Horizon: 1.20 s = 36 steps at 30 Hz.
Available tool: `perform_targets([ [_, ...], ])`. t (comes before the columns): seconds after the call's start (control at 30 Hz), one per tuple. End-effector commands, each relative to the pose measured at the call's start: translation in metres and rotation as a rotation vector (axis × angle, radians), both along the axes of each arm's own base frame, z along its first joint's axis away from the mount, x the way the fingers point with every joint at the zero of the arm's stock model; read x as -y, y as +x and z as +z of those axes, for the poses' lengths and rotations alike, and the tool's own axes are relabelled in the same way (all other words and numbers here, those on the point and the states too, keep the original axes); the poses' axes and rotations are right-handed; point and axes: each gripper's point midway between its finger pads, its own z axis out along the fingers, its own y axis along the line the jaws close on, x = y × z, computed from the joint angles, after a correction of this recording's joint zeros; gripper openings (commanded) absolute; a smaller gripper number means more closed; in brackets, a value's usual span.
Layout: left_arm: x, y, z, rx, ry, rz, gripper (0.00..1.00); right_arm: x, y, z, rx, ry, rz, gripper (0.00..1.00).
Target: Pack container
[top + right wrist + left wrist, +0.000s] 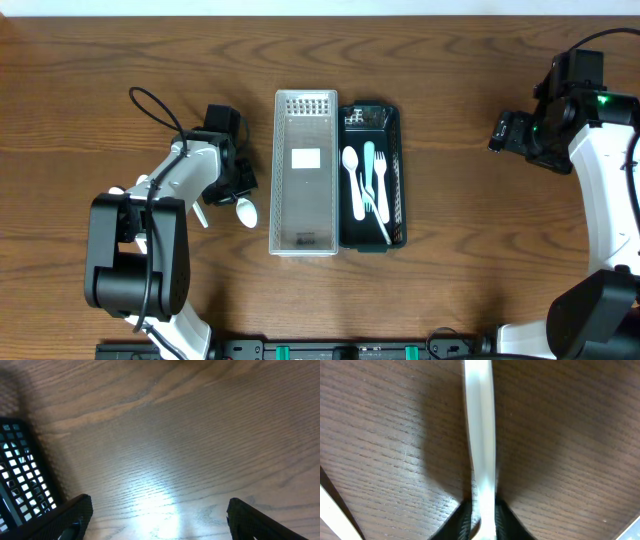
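1. Four utensils (351, 170) already lie in the dark tray (398, 150), mid-table.
2. Left gripper (232, 188) pinches a white spoon (246, 212) on the wood, left of the clear basket (278, 170); it is not yet packed.
3. Right gripper (157, 520) hangs spread wide and empty near the right edge.

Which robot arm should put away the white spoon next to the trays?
Left. The left gripper is shut on the white spoon, right beside the clear tray. The right gripper hangs open over the table, far on the other side of the dark tray, holding nothing.
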Motion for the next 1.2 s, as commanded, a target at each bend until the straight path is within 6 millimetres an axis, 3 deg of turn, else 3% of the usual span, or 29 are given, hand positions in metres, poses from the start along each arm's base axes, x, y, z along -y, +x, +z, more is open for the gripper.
perform_targets([
  [0.0,0.001,-0.007,-0.013,-0.045,-0.009,0.005,0.13,-0.001,0.0,-0.003,-0.009,0.002,0.014,0.89],
  [0.43,0.001,-0.007,-0.012,-0.045,-0.009,0.0,0.06,-0.001,0.0,-0.003,-0.009,0.002,0.014,0.89],
  [0.63,0.002,-0.003,0.003,-0.056,-0.007,-0.009,0.06,-0.001,0.0,-0.003,-0.008,0.002,0.014,0.9],
  [0.87,0.004,0.009,0.045,0.038,-0.016,-0.022,0.06,-0.001,0.0,-0.002,-0.005,0.002,0.014,0.9],
  [1.0,0.012,0.009,0.086,0.117,-0.025,-0.057,0.06,-0.001,0.001,-0.002,-0.003,0.001,0.014,0.9],
  [1.17,0.044,-0.004,0.148,0.233,-0.028,-0.223,0.06,-0.001,0.002,-0.002,0.003,0.001,0.014,0.9],
])
